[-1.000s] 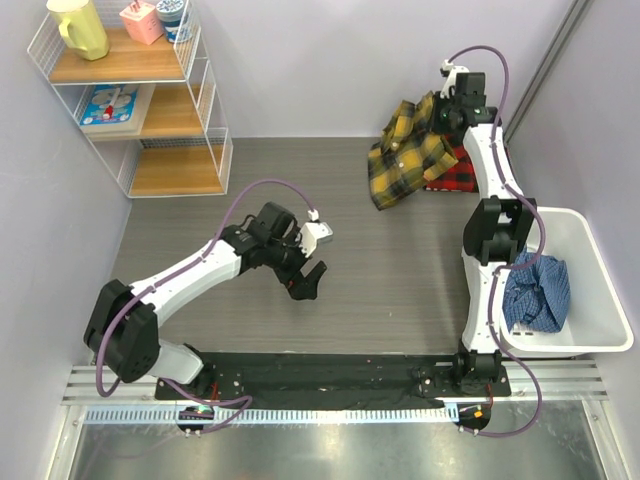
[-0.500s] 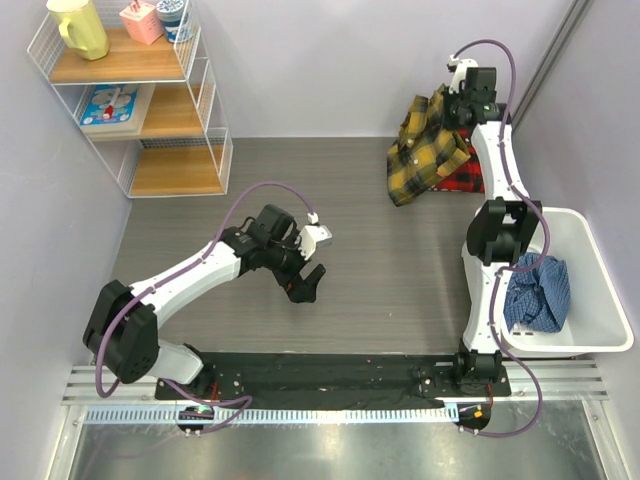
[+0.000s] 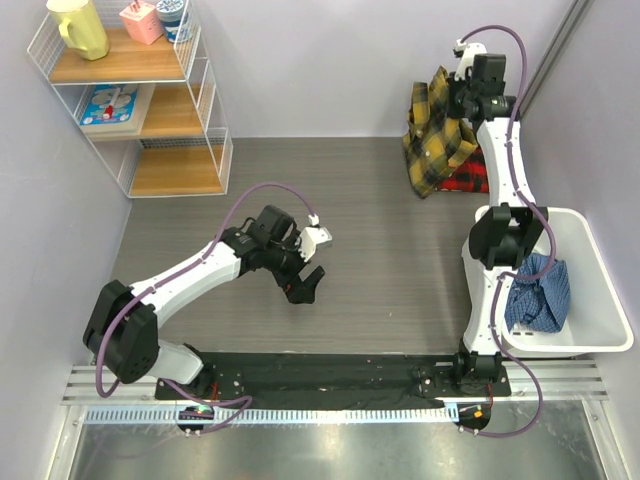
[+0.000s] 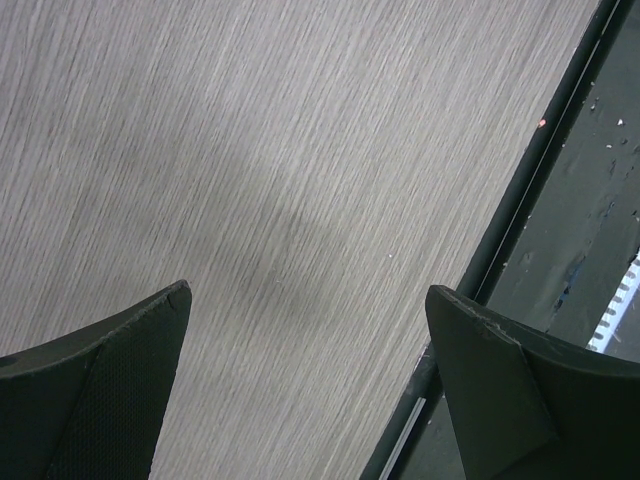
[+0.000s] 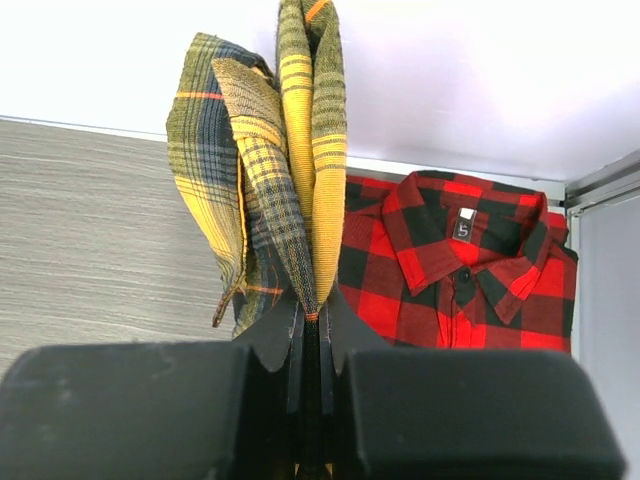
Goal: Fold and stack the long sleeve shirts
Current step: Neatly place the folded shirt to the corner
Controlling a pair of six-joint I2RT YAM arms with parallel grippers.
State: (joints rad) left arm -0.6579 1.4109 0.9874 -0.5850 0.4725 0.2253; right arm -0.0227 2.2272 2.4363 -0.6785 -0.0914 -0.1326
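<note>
The yellow shirt [image 5: 270,180] is pinched in the closed right gripper [image 5: 308,322] and hangs bunched, lengthwise down from the fingertips, its lower end perhaps brushing the table [image 3: 350,200]. Just beside it the red shirt [image 5: 450,270] lies flat, collar toward the wall [image 5: 450,80]. The left gripper [image 3: 305,283] hovers open, well apart.

The yellow shirt [image 5: 300,130] has dark checks, the red shirt [image 5: 450,270] black checks
</note>
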